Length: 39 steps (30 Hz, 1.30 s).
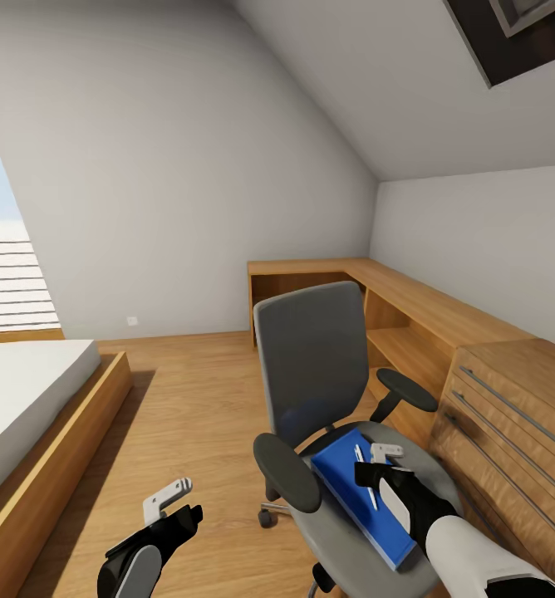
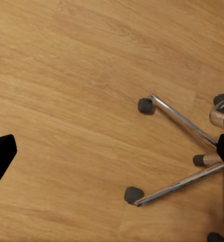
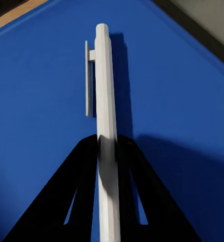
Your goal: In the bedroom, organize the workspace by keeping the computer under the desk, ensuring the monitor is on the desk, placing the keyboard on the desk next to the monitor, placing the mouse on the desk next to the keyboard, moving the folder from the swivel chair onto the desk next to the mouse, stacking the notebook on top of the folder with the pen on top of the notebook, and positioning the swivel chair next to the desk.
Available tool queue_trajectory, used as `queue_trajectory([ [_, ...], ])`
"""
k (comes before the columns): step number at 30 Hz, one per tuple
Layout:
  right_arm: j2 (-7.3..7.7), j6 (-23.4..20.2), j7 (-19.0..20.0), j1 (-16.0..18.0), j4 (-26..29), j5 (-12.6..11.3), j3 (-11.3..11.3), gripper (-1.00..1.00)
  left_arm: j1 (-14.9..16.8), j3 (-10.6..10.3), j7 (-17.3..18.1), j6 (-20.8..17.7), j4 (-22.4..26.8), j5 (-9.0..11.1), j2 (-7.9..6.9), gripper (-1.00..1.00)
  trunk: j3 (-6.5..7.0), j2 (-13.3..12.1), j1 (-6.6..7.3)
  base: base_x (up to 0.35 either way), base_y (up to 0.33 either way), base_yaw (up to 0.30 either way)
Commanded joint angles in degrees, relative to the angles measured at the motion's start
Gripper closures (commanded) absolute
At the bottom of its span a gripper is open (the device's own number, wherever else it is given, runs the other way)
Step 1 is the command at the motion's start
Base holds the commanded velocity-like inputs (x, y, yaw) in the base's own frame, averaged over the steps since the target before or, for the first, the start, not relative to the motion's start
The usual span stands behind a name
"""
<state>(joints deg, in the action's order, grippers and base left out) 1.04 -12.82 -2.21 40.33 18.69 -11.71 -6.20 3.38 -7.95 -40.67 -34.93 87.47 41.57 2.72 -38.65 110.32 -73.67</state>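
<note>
Pen (image 3: 105, 126) lay on folder (image 1: 362, 495), on swivel chair (image 1: 312, 357) seat.
Right gripper (image 3: 107, 166) straddled the pen, fingers seemingly closed on it. Lift straight, avoiding folder drag. Left gripper (image 1: 168, 503), at seven o'clock, hung parted.

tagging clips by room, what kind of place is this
Most likely an attic bedroom that doubles as a study: a sloped white ceiling with a dark skylight, a white-sheeted wooden bed, and a grey swivel chair beside a built-in wooden desk.
</note>
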Motion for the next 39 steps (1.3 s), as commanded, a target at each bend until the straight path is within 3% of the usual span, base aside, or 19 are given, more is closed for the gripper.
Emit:
queue_trajectory([
  [1,0.07,-0.27,-0.25,0.02,0.12,-0.77,-0.48,1.0,0.04,-0.03,-0.55,-0.05,0.07,0.53,0.0,-1.0,-0.06,0.03,0.01,0.0,0.0,0.0],
  [23,0.04,-0.27,-0.25,0.02,0.04,-0.77,-0.48,1.0,0.04,-0.02,-0.5,-0.05,0.07,0.53,0.0,-1.0,-0.06,0.03,0.01,0.0,0.0,0.0],
  [34,0.14,-0.27,-0.25,0.02,0.58,-0.77,-0.48,1.0,0.04,-0.05,-0.46,-0.05,0.07,0.53,-0.03,-1.0,1.91,-4.38,2.42,0.0,0.0,0.0],
  [39,0.35,-0.65,-0.25,-0.66,4.08,-0.79,-0.4,1.0,0.04,-0.05,-0.66,-0.05,0.07,0.53,-0.01,-1.0,2.81,-6.39,3.52,-0.009,0.0,0.0],
])
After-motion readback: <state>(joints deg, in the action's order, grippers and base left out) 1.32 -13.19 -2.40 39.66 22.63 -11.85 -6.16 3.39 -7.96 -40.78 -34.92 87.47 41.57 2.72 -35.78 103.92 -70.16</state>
